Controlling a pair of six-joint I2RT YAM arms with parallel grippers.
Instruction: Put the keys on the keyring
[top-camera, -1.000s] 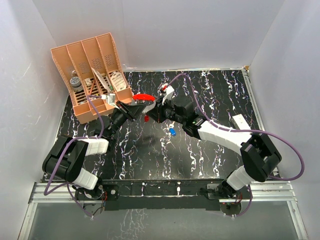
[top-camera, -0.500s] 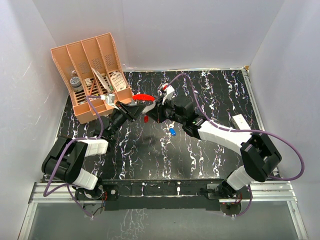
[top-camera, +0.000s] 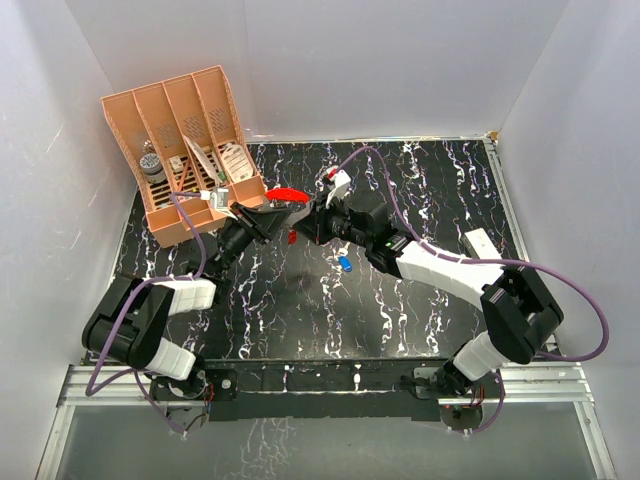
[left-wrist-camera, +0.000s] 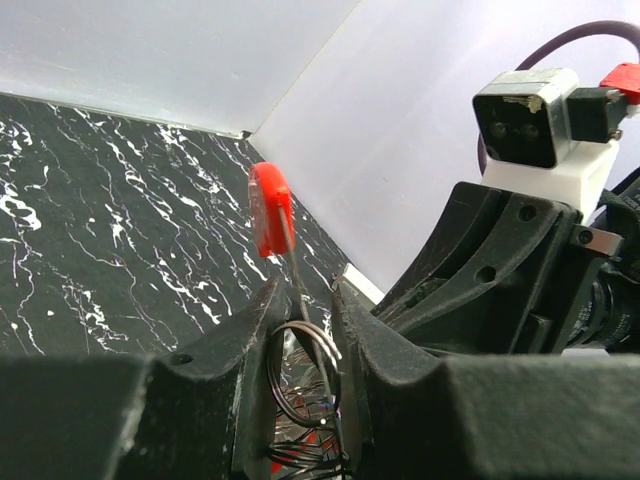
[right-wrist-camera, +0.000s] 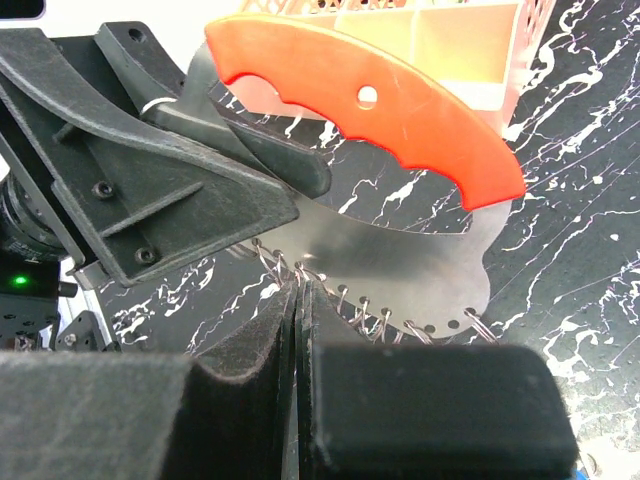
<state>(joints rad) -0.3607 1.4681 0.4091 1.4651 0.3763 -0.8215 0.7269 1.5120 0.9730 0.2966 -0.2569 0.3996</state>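
Observation:
The keyring has a curved red grip on a flat silvery plate, with several small wire rings along the plate's lower edge. My left gripper is shut on it, and the left wrist view shows the plate edge-on and a wire ring between the fingers. My right gripper is shut, its tips meeting at one wire ring on the plate's edge; whether they pinch it I cannot tell. The red-headed key sits just below both grippers. The blue-headed key lies on the table.
A peach desk organiser holding small items stands at the back left, close behind the left gripper. White walls enclose the black marbled table. The right wrist's camera block looms close on the right of the left wrist view.

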